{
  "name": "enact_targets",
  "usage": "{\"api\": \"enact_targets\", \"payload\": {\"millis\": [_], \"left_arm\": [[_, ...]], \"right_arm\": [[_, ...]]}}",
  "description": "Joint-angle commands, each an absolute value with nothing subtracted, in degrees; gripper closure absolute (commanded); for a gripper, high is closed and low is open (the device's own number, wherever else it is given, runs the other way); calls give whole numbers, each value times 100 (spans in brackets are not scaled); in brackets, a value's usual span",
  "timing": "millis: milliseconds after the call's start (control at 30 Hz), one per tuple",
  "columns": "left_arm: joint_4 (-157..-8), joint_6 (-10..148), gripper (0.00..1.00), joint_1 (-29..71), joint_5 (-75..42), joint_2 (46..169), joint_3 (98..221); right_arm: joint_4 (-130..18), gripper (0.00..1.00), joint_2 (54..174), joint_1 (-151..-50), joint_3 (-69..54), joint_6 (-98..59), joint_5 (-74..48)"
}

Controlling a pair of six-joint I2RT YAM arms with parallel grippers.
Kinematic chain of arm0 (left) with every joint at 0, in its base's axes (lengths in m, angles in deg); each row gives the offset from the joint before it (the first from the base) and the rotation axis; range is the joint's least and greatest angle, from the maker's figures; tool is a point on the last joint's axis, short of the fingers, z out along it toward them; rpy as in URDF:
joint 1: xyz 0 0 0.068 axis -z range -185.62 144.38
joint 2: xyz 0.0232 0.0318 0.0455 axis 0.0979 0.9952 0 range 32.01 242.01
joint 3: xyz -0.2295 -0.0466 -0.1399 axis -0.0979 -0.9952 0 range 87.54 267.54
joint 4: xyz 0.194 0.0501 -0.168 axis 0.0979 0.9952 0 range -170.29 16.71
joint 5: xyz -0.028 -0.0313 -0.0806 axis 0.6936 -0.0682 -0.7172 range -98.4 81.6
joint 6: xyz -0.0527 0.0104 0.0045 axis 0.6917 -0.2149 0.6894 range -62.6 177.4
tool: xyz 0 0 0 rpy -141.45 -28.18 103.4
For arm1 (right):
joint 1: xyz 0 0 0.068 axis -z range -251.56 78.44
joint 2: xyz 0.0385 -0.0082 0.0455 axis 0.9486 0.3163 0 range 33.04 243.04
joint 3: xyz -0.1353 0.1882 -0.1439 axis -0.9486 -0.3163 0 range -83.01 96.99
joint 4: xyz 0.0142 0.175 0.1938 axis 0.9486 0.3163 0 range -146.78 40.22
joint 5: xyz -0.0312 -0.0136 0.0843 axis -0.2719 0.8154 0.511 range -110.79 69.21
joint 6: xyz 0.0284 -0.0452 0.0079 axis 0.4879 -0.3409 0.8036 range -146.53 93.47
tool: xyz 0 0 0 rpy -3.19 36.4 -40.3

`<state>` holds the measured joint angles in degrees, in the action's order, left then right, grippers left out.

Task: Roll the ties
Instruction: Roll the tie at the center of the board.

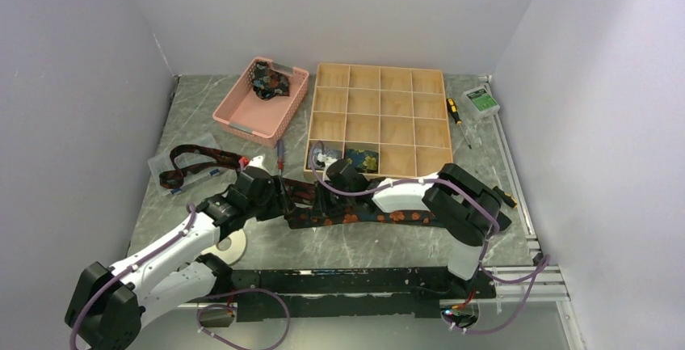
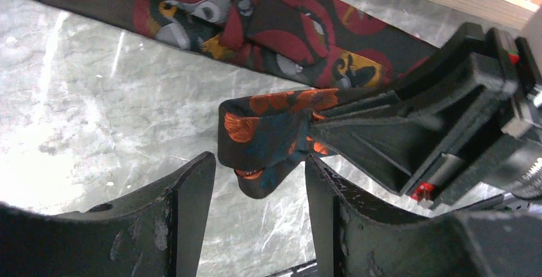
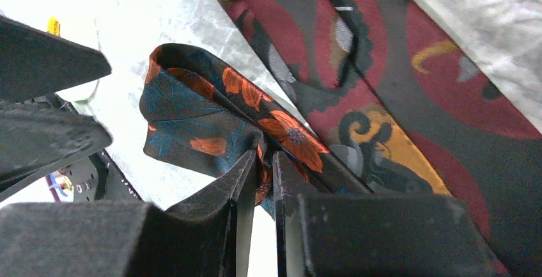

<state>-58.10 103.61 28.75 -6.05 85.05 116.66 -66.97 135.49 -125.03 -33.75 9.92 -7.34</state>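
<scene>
The start of the roll could spring open here. The folded end of the orange-flowered tie (image 2: 268, 126) is one loose turn pinched at its base, and if my left fingers close on the outer layer alone, or my right lets go before they bite, the fabric will likely slip flat. A second risk, I judge, is snagging the maroon tie (image 2: 192, 8), which lies just behind on the side toward the wooden tray (image 1: 380, 66), and rolling both together. My left gripper (image 2: 255, 190) stands partly open with a finger on each side of the fold, holding nothing; whether either finger brushes the cloth I cannot tell. My right gripper (image 3: 262, 168) is nearly closed, clamped on the fold's base. The rest of this tie runs flat in front of the tray. The tray's front row holds what look like rolled ties (image 1: 361, 158), and left of the tray a pink basket (image 1: 230, 99) holds a bunched tie (image 1: 269, 82).
</scene>
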Motion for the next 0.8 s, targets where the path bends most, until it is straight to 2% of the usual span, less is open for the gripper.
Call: {"api": "enact_targets", "payload": {"millis": [0, 433, 533, 667, 767], "left_arm": [[-5811, 10637, 40, 2685, -493, 8583, 11556], [-6036, 10506, 43, 2161, -895, 8845, 11331], [-5866, 10290, 49, 2163, -918, 8658, 11474], [-5709, 10313, 57, 2266, -1149, 7651, 11306], [-5467, 10593, 71, 2484, -1249, 7168, 11125]], "right_arm": [[-6844, 80, 13757, -12642, -3067, 807, -595], [-6790, 81, 13867, -12683, -3025, 740, -797], [-6750, 81, 13850, -12678, -3008, 728, -818], [-6666, 80, 13835, -12674, -2969, 730, -873], [-6613, 80, 13787, -12668, -2959, 740, -926]]}}
